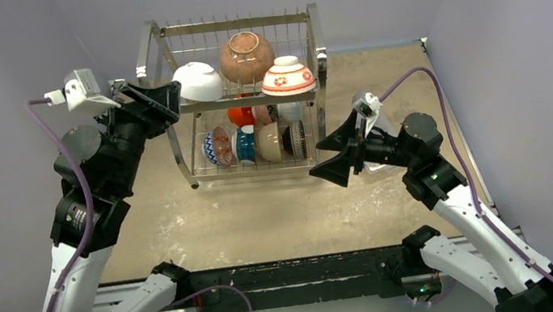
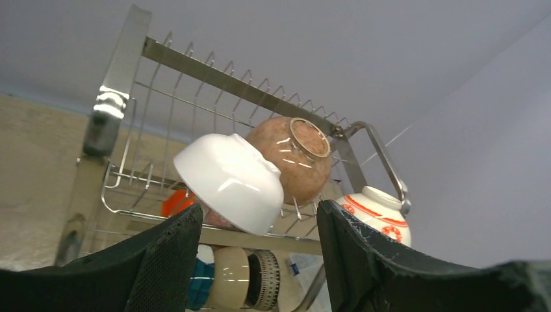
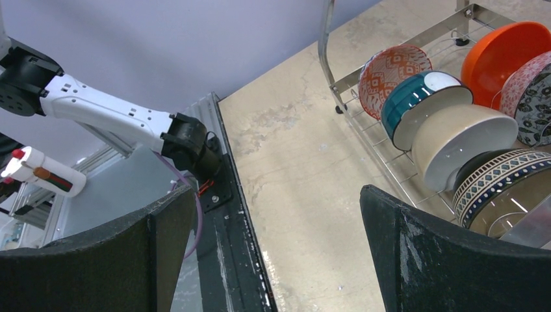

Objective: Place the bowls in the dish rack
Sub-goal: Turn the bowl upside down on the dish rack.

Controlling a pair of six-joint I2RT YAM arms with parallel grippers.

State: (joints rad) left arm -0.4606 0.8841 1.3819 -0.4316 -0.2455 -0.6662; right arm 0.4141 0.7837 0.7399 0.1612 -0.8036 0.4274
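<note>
The steel dish rack stands at the back middle of the table. Its upper shelf holds a white bowl, a tan-brown bowl and a red-and-white floral bowl. The lower shelf holds an orange-red bowl, a blue patterned bowl, a teal one, a cream one and a grey-black patterned bowl. My left gripper is open just left of the white bowl, which leans tilted on the upper shelf beyond my fingertips. My right gripper is open and empty, right of the lower shelf.
Grey walls close in the table at the back and on both sides. A clear plastic thing lies on the table right of the rack, mostly hidden behind my right arm. The black base rail runs along the near edge.
</note>
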